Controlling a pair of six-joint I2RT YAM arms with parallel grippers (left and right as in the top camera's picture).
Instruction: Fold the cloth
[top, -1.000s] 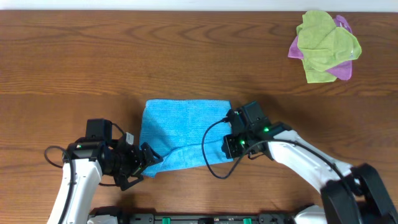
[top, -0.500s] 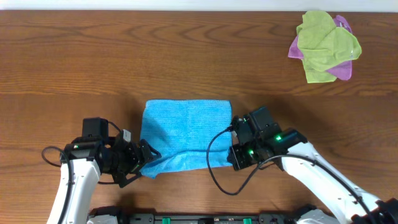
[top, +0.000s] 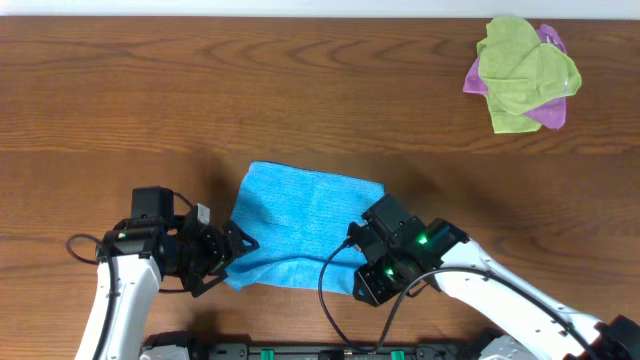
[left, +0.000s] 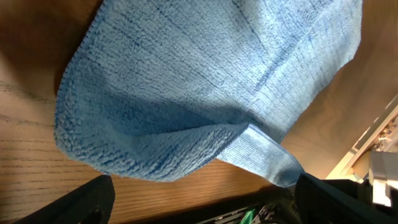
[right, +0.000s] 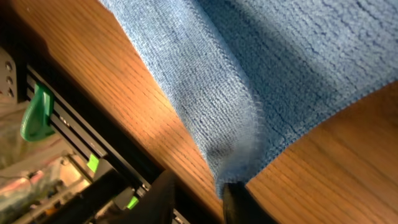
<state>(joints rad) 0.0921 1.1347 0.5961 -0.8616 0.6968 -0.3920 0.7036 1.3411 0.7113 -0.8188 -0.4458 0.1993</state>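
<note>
The bright sky-blue terry cloth (top: 300, 225) lies near the front of the brown wood-grain table (top: 150, 100), between your two arms. It is a soft, rough rectangle, doubled over, with a looped nap, ribbed rows and a stitched hem. Its near edge is rumpled into a rounded fold. Your left gripper (top: 232, 262) sits at the cloth's near left corner with its jaws spread wide around nothing. Your right gripper (right: 198, 199) is at the near right corner, jaws only slightly parted, and the hemmed corner rests against one finger (right: 233, 200). A crumpled lime-green cloth (top: 520, 70) lies well apart.
</note>
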